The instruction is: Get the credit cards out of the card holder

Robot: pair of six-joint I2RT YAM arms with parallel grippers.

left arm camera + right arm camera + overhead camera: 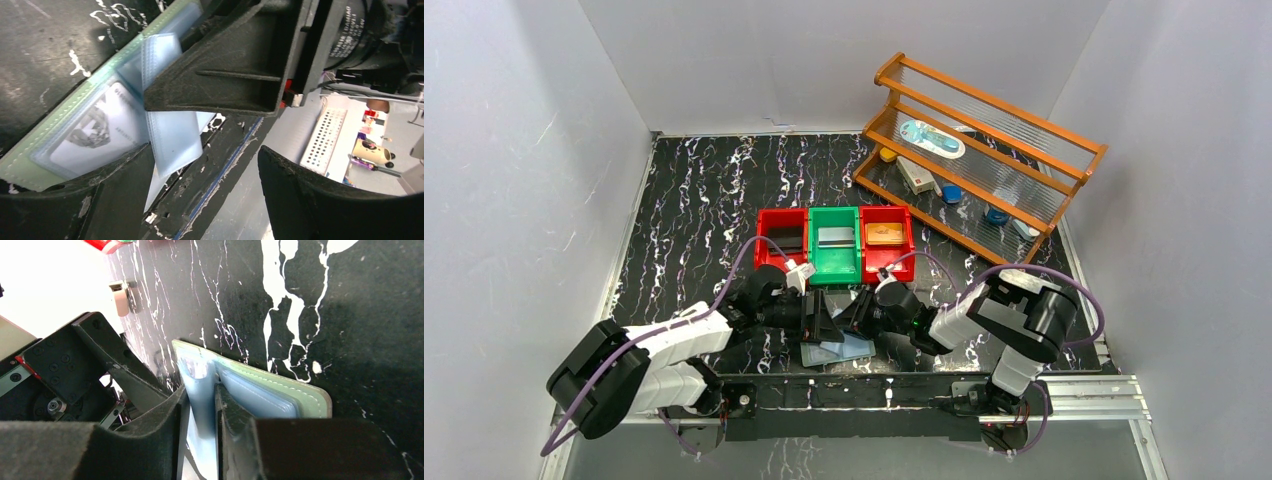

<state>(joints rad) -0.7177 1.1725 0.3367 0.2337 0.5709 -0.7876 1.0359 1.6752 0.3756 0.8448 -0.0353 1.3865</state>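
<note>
The sage-green card holder (836,352) lies open near the table's front edge, with its pale blue sleeves (172,135) fanned up. One silvery credit card (97,132) shows inside a sleeve. My right gripper (200,390) is shut on one upright sleeve (199,375) beside the green cover (280,390). My left gripper (204,155) stands open just to the left of the holder, and a sleeve's edge hangs by its left finger (100,200). In the top view the two grippers (822,318) (856,312) meet over the holder. A dark card (784,240), a grey card (835,237) and a tan card (885,235) each lie in a bin.
Three bins stand in a row behind the grippers: red (764,245), green (835,268), red (908,240). A wooden rack (984,150) with small items stands at the back right. A small pinkish-white clip (120,297) lies on the marbled table.
</note>
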